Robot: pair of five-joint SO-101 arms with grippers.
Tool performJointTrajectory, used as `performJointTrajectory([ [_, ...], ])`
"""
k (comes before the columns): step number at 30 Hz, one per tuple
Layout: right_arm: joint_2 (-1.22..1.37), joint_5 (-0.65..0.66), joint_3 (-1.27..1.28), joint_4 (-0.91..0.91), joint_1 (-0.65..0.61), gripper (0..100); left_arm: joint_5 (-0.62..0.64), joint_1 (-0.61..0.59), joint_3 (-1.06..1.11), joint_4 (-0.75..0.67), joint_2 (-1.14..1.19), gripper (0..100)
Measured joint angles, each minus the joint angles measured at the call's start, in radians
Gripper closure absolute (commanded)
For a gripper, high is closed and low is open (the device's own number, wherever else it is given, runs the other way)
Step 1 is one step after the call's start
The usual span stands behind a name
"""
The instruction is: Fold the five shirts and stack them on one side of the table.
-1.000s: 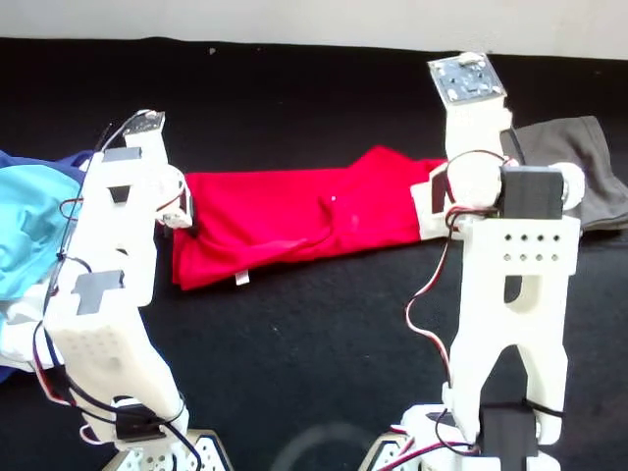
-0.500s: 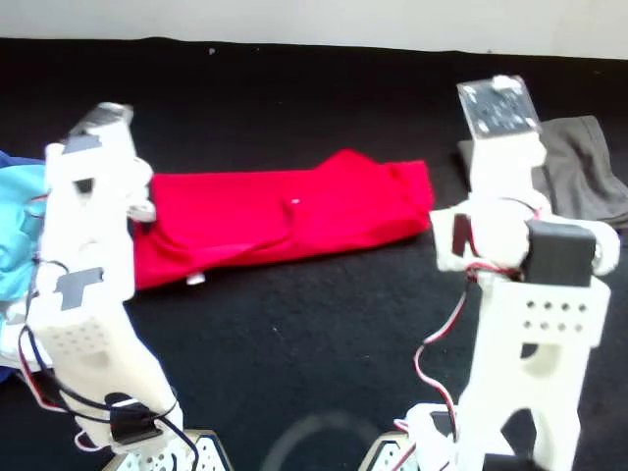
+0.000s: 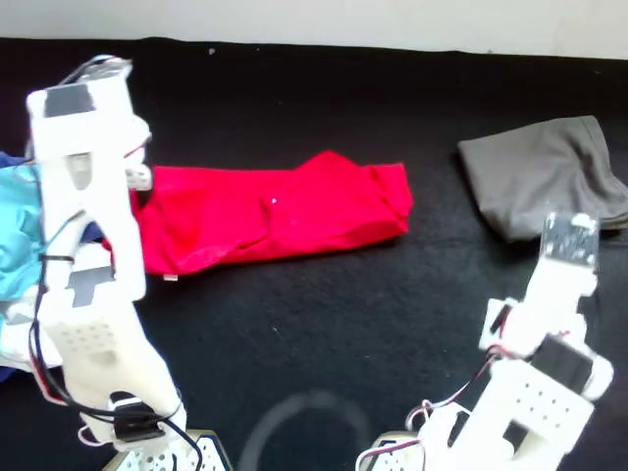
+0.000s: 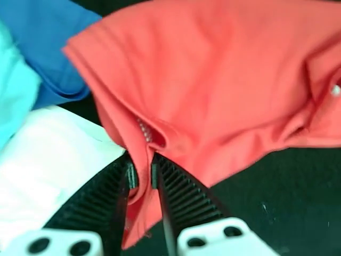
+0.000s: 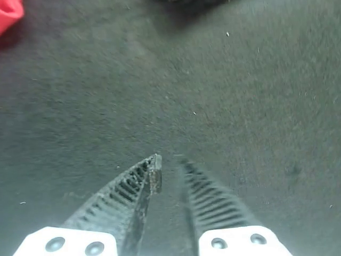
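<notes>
red shirt (image 4: 213,80) edge pinched in left gripper (image 4: 141,172); right gripper (image 5: 169,162) slightly open, empty

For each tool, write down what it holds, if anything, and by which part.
The left tool pinches the red shirt by a fold at its end nearest the blue shirt. The right tool holds nothing.

Robotics lab bench: white printed arms (image 3: 93,314), black-cloth table (image 3: 324,334), plain wall (image 3: 294,18).
</notes>
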Motion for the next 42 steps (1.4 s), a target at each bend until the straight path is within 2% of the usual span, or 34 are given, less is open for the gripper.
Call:
performJointTrajectory([
  [8, -0.288, 0.006, 0.316, -0.095, 0.028, 99.2, 0.000, 0.213, -0.077, 0.040, 0.000, 99],
  [15, -0.385, 0.006, 0.666, -0.354, 0.028, 99.2, 0.000, 0.400, -0.091, 0.043, 0.000, 99],
  [22, -0.466, 0.006, 0.697, -0.399, 0.028, 99.2, 0.000, 0.565, -0.252, 0.038, 0.005, 99],
  [31, -0.560, 0.006, 0.697, -0.384, 0.028, 99.2, 0.000, 0.766, -0.272, -0.227, 0.124, 99],
  [40, -0.562, 0.006, 0.697, -0.381, 0.028, 99.2, 0.000, 0.786, -0.272, -0.474, 0.282, 99],
  [42, -0.562, 0.006, 0.697, -0.381, 0.028, 99.2, 0.000, 0.799, -0.272, -0.494, 0.285, 94],
])
